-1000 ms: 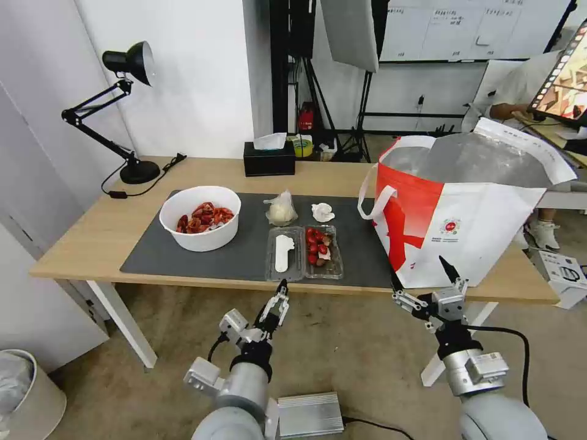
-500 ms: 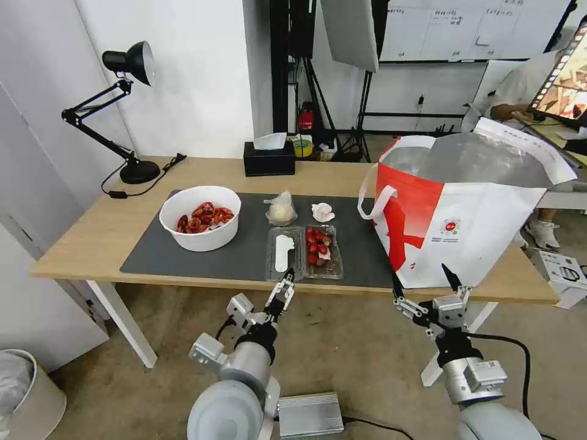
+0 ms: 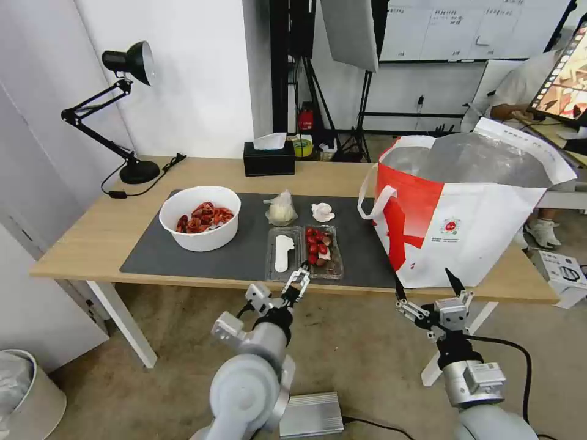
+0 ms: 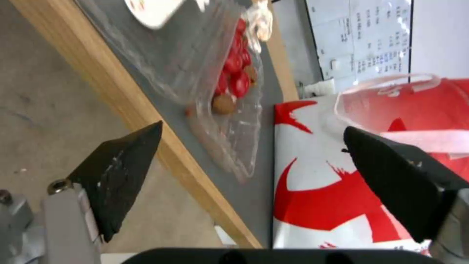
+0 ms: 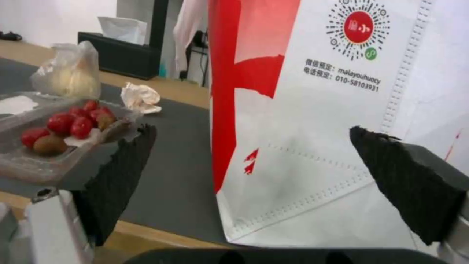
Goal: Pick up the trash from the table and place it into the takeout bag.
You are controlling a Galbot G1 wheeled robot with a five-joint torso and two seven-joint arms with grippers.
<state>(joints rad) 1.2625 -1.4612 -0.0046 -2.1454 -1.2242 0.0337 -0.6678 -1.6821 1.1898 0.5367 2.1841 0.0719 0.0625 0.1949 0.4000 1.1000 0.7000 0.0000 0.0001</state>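
On the table's [image 3: 92, 238] dark grey mat [image 3: 244, 253] lie a white bowl of red shells [image 3: 200, 218], a knotted clear bag [image 3: 280, 209], a crumpled tissue [image 3: 322, 212] and a clear clamshell tray [image 3: 304, 251] holding red bits. The white-and-red takeout bag [image 3: 465, 214] stands open at the table's right end. My left gripper [image 3: 299, 278] is open, just above the table's front edge in front of the tray [image 4: 215, 80]. In front of the takeout bag [image 5: 317, 110], my right gripper [image 3: 426, 286] is open and holds nothing.
A black tissue box [image 3: 269, 159] and a black desk lamp [image 3: 125, 110] stand at the back of the table. White table legs [image 3: 122, 324] reach the floor. A silver box [image 3: 309, 414] lies on the floor by my base, and a bin [image 3: 24, 391] stands at the far left.
My left gripper has moved right and forward, to the table's front edge in front of the clamshell tray. The right gripper has sunk slightly. The trash has not moved.
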